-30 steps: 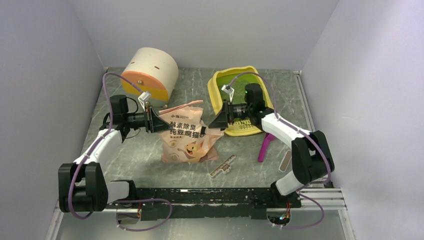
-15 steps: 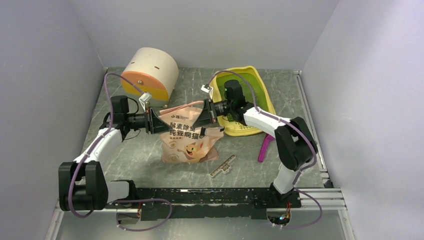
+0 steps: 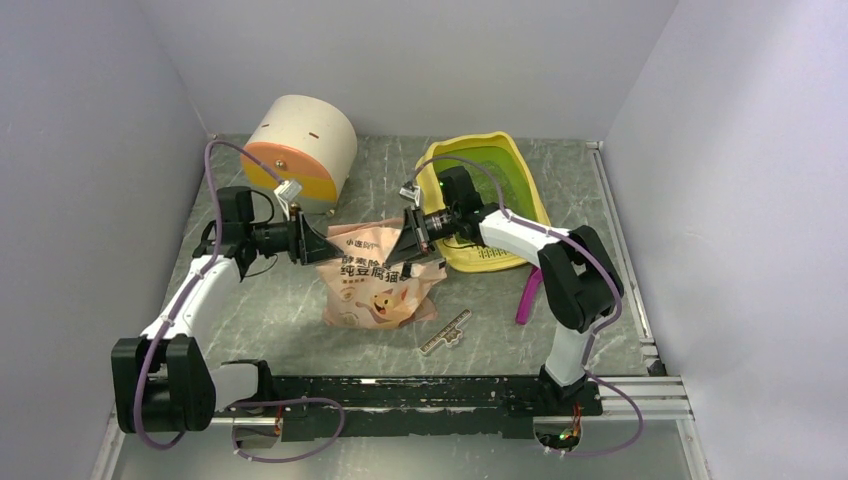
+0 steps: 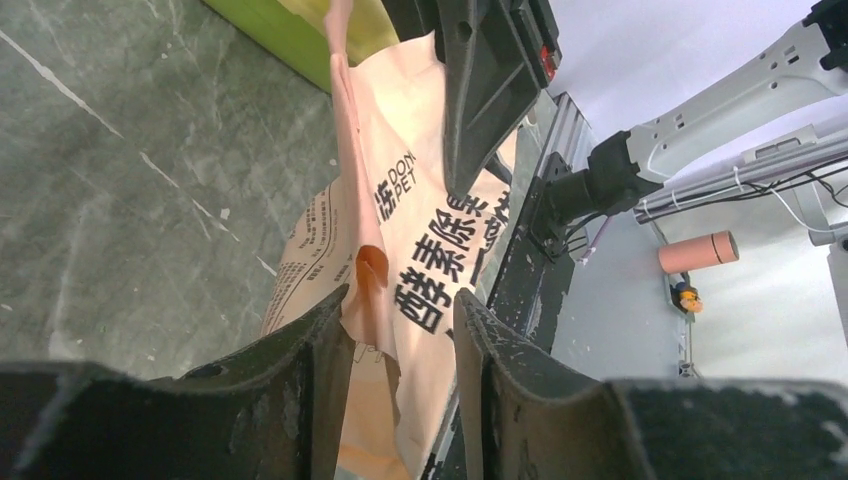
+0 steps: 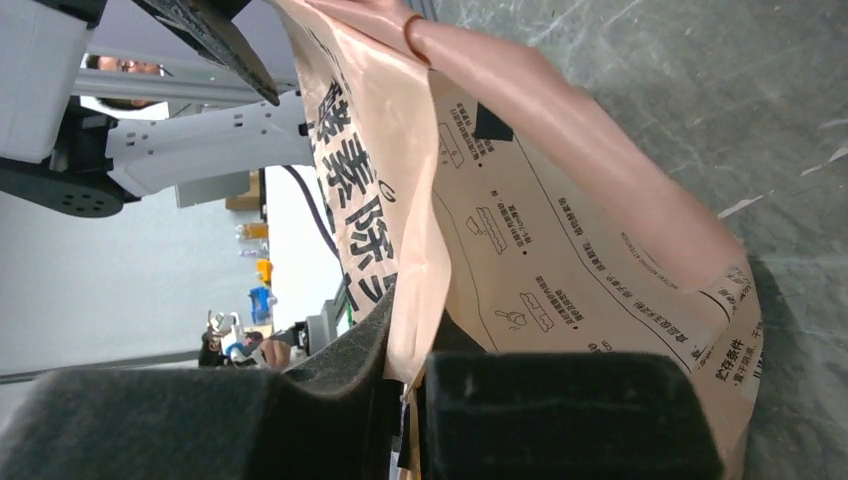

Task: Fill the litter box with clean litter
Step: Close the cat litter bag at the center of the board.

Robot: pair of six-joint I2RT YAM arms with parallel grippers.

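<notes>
right gripper (image 3: 403, 246): moved a little left along the bag (image 3: 375, 290), now clamped on its edge | left gripper (image 3: 322, 245): jaws parted

The grey marbled table (image 3: 290, 300) carries a pink bag (image 3: 380, 290). Around this bag: a cream-and-orange cylinder (image 3: 300, 145) behind-left, the litter box (image 3: 487, 260) behind-right, a magenta scoop (image 3: 530, 293) to the right and a small strip (image 3: 446, 332) in front-right.
</notes>
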